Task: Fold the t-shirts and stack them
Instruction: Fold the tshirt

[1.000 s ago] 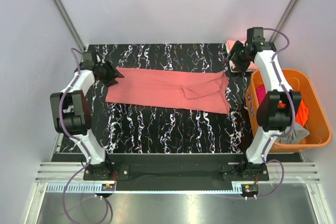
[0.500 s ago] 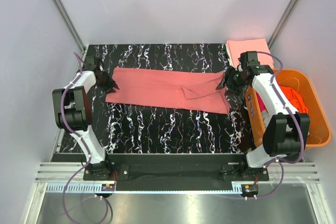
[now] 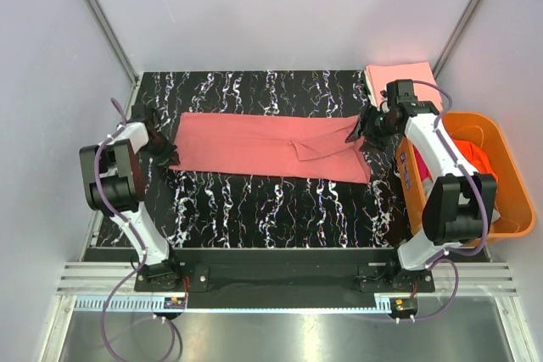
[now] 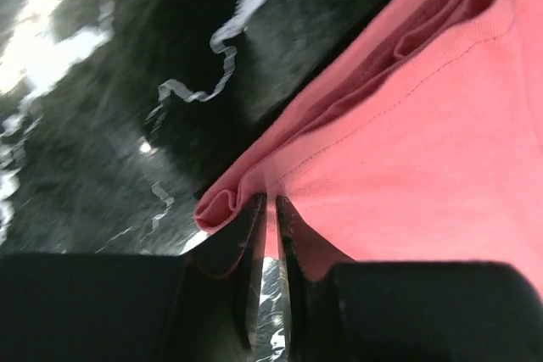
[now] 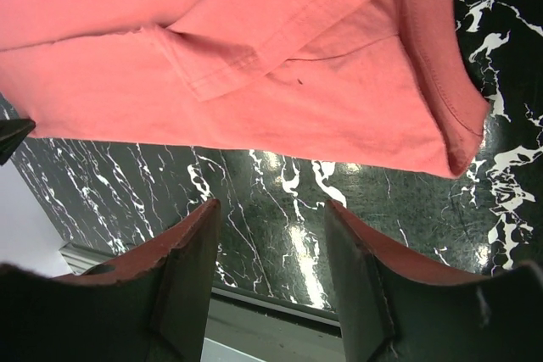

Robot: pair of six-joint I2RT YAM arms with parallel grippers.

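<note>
The salmon-pink t-shirt (image 3: 254, 143) is being folded on the black table (image 3: 254, 201). Its hem corner is being pinched by the nearly closed left gripper (image 4: 270, 209). Nothing is being held by the wide-open right gripper (image 5: 271, 218) beside the collar end, which probably needs grabbing next.

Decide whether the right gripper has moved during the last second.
Yes. The right gripper came from over the folded shirt nearer and left, to the salmon shirt.

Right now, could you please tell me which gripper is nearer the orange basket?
Right. The right gripper sits open at the salmon shirt's right end, beside the basket; the left gripper pinches the shirt's opposite edge, across the table.
</note>
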